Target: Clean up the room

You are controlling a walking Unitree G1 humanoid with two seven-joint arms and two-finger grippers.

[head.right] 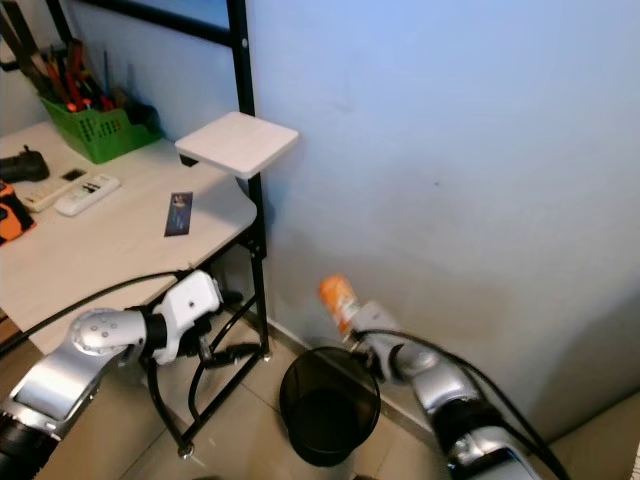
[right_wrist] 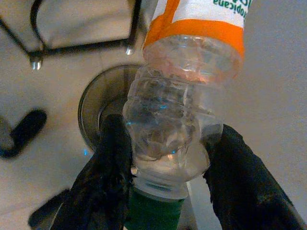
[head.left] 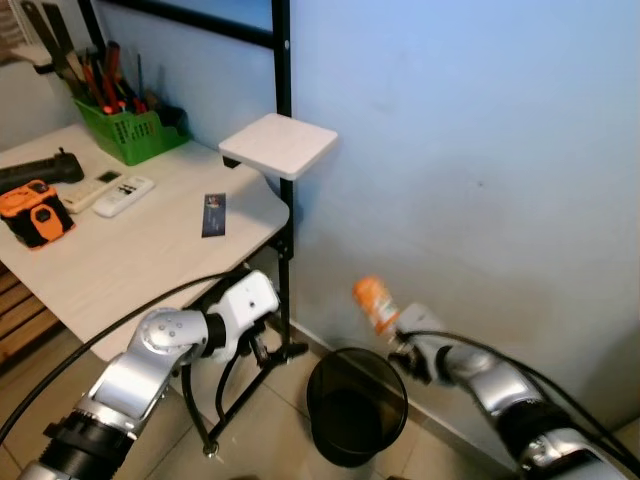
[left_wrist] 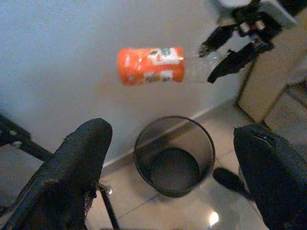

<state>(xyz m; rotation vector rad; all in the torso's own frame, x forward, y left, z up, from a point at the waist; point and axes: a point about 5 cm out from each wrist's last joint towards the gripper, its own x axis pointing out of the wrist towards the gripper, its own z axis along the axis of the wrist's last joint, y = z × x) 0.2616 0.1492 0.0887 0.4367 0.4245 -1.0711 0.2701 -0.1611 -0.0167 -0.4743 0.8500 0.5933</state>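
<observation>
My right gripper [head.left: 402, 340] is shut on a clear plastic bottle [head.left: 376, 305] with an orange label and a green cap. It grips the bottle near the neck [right_wrist: 165, 143], and the bottle's base points up and to the left. The bottle hangs just above the far rim of a black mesh bin [head.left: 355, 405] that stands on the tiled floor by the blue wall. In the left wrist view the bottle [left_wrist: 151, 64] floats above the bin [left_wrist: 174, 155]. My left gripper [head.left: 285, 350] is open, held up in front of the table's edge, left of the bin.
A white table [head.left: 150, 250] on a black frame stands at left with a green basket of tools [head.left: 130, 125], two remotes [head.left: 120, 195], an orange tool [head.left: 35, 215] and a dark card [head.left: 214, 215]. A small white shelf [head.left: 280, 143] juts from the black post.
</observation>
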